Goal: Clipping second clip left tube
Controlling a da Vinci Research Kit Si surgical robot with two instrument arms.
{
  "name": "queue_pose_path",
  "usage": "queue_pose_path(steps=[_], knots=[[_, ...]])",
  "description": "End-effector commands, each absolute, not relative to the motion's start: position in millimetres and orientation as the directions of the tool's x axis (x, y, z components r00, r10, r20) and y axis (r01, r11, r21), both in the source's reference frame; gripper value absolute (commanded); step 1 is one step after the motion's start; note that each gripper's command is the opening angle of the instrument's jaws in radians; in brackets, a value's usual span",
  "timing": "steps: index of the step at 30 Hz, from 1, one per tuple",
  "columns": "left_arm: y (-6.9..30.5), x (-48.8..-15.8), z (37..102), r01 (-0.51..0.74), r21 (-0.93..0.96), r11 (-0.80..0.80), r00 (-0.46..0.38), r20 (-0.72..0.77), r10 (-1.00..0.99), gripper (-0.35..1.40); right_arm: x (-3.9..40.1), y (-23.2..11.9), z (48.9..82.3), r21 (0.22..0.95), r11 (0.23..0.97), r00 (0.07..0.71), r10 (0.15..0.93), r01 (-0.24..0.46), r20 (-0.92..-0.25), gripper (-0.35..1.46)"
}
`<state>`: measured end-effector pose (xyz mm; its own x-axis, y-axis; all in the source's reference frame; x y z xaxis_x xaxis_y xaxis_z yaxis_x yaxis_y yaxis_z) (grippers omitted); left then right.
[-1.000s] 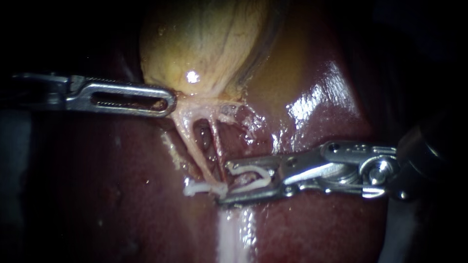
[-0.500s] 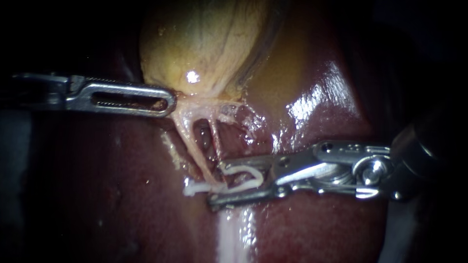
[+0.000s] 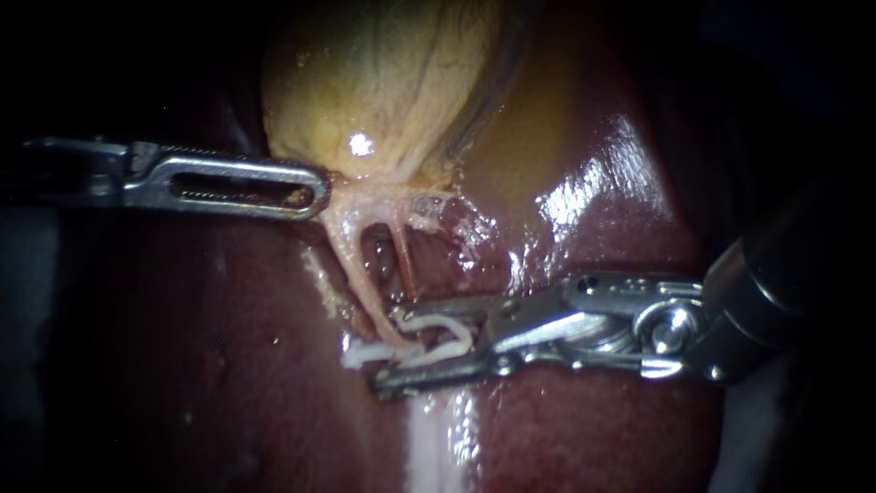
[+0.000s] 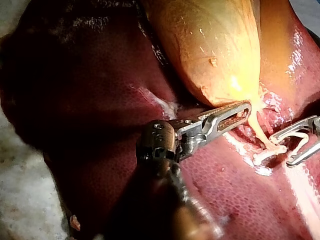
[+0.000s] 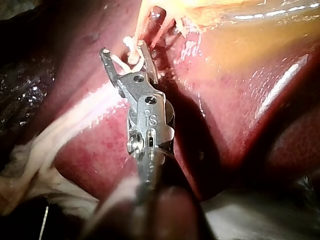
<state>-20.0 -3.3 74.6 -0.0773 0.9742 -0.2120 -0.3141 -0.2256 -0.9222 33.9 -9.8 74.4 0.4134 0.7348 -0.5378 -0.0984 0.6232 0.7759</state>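
Note:
The yellow gallbladder (image 3: 383, 82) lies on the dark red liver (image 3: 593, 420). Two thin tubes run down from its neck: the left tube (image 3: 360, 278) and the right tube (image 3: 403, 260). A white clip (image 3: 359, 356) sits across the left tube's lower end. My left instrument (image 3: 315, 192) is shut on the tissue at the gallbladder's neck, also seen in the left wrist view (image 4: 245, 110). My right instrument (image 3: 385, 349) carries an open white clip (image 3: 447, 324) between its spread jaws. The jaw tips reach the left tube just above the seated clip. The right wrist view shows those jaws (image 5: 122, 48) at the tube.
A pale white band (image 3: 438, 438) runs down the liver below the right instrument's jaws. Wet glare lies on the liver (image 3: 593, 183) to the right of the tubes. Dark surroundings border both sides.
My right instrument has slid leftward with its open clip, from beside the right tube to the left tube at the seated clip. The left instrument has held still.

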Motion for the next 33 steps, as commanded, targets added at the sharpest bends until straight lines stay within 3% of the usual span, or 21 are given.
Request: queue_pose_path(steps=[1,14,33], knots=[[-3.3,-20.0,74.6,-0.314,-0.922,-0.226,-0.077,-0.212,0.974,-0.35,34.1,-9.9,74.7,0.775,0.624,0.417,0.733,-0.099,-0.538,0.44],[-3.3,-20.0,74.6,-0.314,-0.922,-0.226,-0.077,-0.212,0.974,-0.35,36.1,-10.0,75.3,0.772,0.626,0.405,0.737,-0.108,-0.541,0.46],[-3.3,-20.0,74.6,-0.315,-0.922,-0.226,-0.077,-0.212,0.974,-0.35,38.6,-11.4,76.2,0.78,0.623,0.4,0.732,-0.061,-0.552,0.47]])
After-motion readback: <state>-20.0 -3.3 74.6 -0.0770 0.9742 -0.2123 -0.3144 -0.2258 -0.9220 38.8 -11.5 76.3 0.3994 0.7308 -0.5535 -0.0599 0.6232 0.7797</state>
